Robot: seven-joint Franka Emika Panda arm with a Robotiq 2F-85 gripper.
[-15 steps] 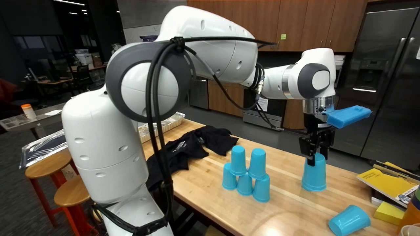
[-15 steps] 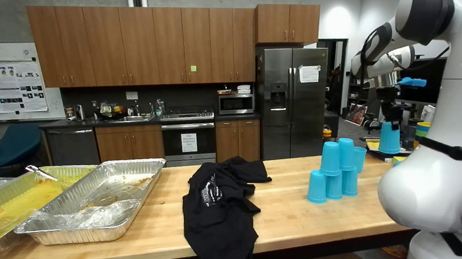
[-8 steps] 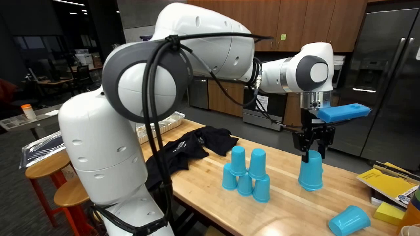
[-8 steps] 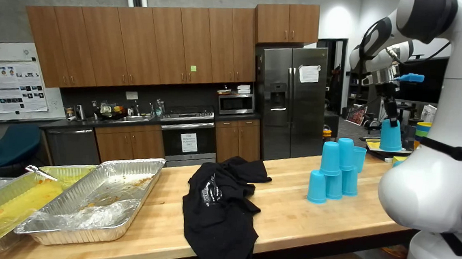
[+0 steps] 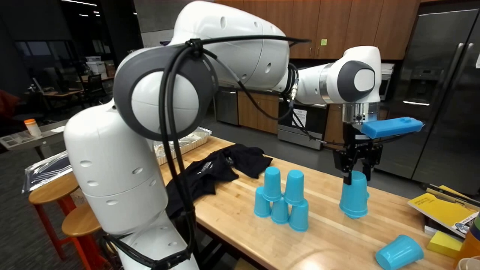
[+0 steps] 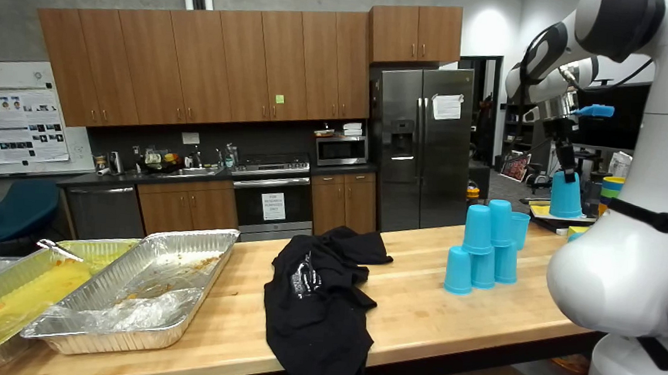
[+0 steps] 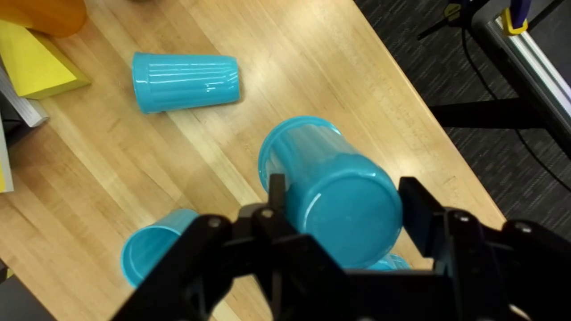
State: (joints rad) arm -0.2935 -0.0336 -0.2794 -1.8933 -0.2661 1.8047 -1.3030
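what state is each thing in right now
held cup: upside down
gripper: shut on the held cup
stacked cups: upside down, two over three
lying cup: on its side
upright cup: mouth up
black cloth: crumpled
fridge: doors shut
oven: door shut
microwave: shut
upper cabinets: shut

Over there the oven (image 6: 244, 208) bears a sheet (image 6: 273, 206) reading "FOR RESEARCH PURPOSES ONLY", and the gripper (image 5: 357, 177) says "ROBOTIQ".

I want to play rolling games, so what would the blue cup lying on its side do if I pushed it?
The blue cup would probably roll, because its sides are round. It would likely curve, since one end is narrower. It might feel slippery too, as its outside looks shiny.
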